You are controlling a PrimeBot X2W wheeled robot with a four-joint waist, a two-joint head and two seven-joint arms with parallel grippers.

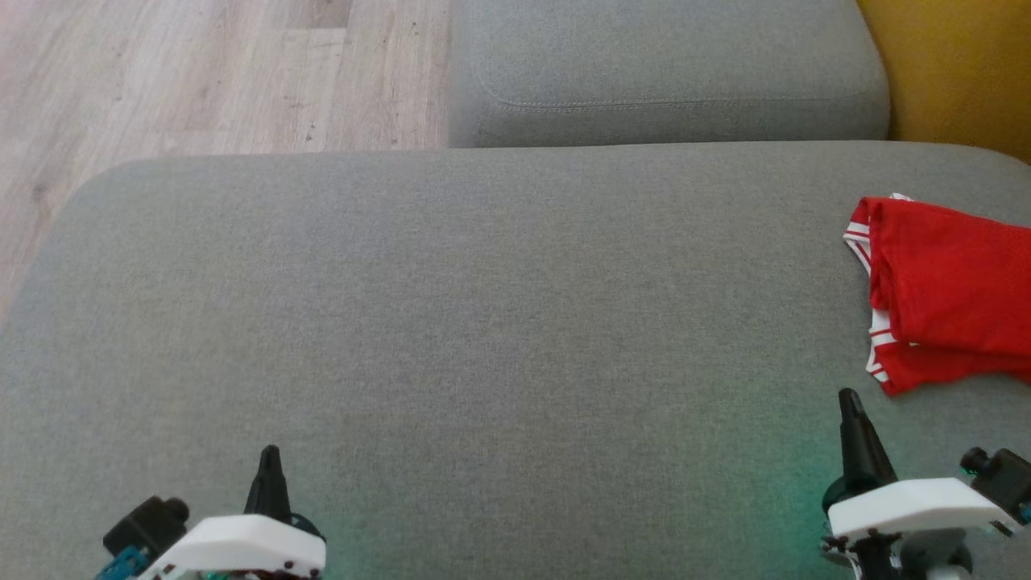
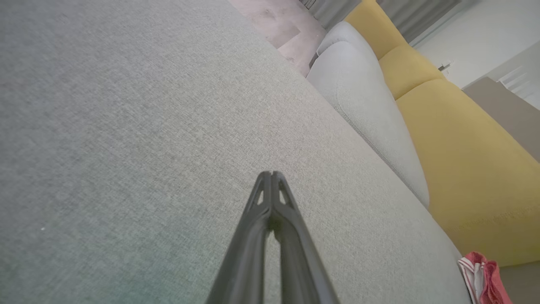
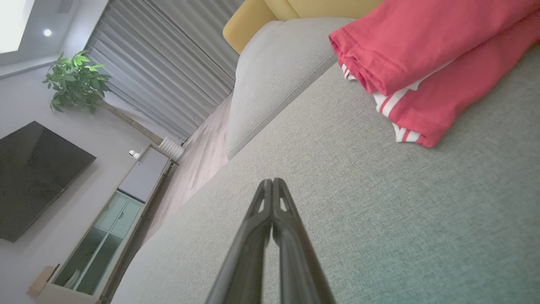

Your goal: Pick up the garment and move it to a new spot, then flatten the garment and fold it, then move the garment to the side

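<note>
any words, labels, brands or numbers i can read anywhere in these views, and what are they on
No text can be read.
red garment: white stripes along its edge, no lettering visible.
yellow cushion: a faint row of marks low on its face, too blurred to tell whether it is text.
dark screen: blank, no logo legible.

I have the grey sofa seat open across left and middle, free passage ahead of my left tool. Just beyond my right tool the folded red garment blocks the right edge; another cushion walls the far side.
</note>
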